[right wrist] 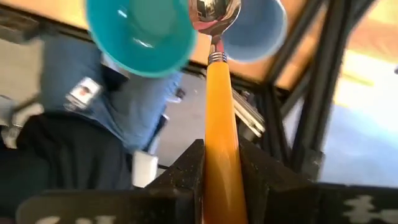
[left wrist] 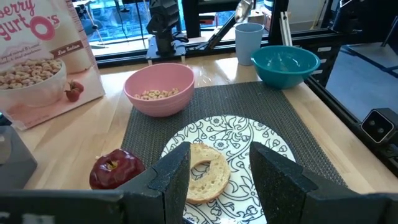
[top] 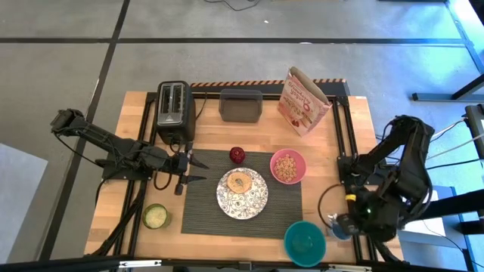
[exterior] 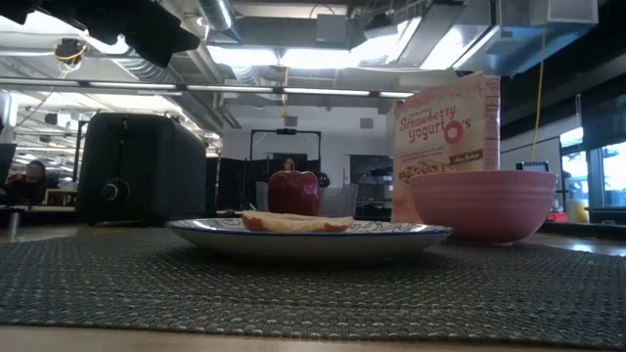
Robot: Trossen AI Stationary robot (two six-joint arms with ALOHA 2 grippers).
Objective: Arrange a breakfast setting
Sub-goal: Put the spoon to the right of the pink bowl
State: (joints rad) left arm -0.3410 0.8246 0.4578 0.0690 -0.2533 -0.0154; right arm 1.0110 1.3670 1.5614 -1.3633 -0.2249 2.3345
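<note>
We're in a lab or workshop: exposed ceiling ducts (exterior: 323, 29) upper centre, bare concrete floor (top: 60, 75) at left, metal-framed workbench (top: 355, 113).

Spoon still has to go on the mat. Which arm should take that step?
Right. Its gripper is already shut on the orange-handled spoon, near the teal bowl. The left gripper is open and empty at the mat's left edge.

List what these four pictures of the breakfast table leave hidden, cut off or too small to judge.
- Bagel, low view: the plate rim hides its lower part.
- Pink bowl, low view: contents hidden behind its wall.
- Spoon, right wrist view: handle end cut off by the bottom edge, between the right gripper fingers.
- Small jar, high view: contents too small to tell.
</note>
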